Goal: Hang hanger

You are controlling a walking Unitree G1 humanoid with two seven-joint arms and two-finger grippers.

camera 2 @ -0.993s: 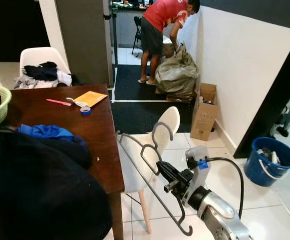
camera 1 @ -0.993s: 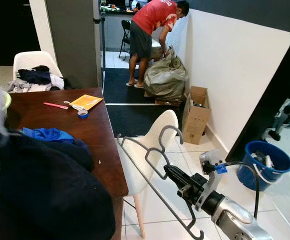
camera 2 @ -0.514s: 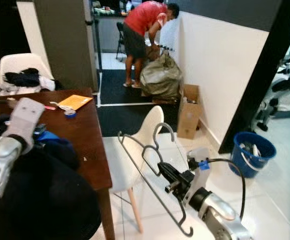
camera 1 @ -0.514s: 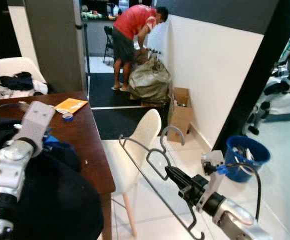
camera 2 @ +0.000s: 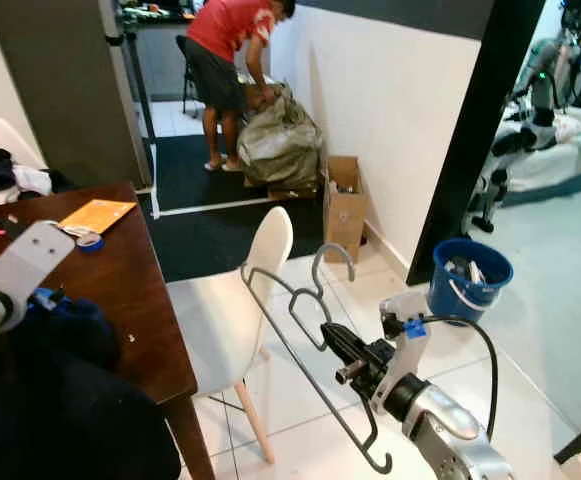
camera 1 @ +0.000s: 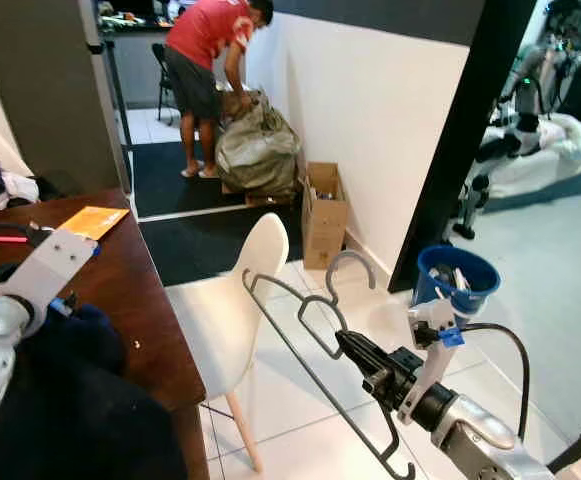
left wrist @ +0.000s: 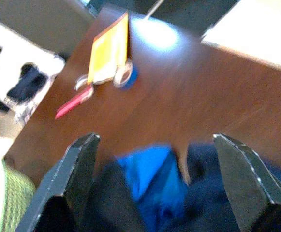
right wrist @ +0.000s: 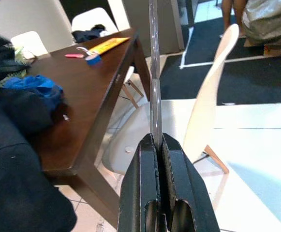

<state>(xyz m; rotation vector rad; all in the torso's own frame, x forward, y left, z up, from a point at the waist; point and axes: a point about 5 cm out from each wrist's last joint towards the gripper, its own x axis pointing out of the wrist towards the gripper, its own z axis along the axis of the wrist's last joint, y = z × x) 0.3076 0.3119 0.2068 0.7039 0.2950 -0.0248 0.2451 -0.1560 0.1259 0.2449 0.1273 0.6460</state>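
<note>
Two right gripper [right wrist: 155,150] fingers pinch the grey hanger [camera 1: 315,335] upright.

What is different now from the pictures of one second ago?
The camera has turned to the right, so the table and the chair sit further left in the picture. The left hand has moved down over the dark clothes, open. The right hand still holds the hanger in the same way.

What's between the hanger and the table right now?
A white chair stands between the table and the hanger clamped in the right tool, as the left eye view shows. Past the chair, bare tile floor.
</note>
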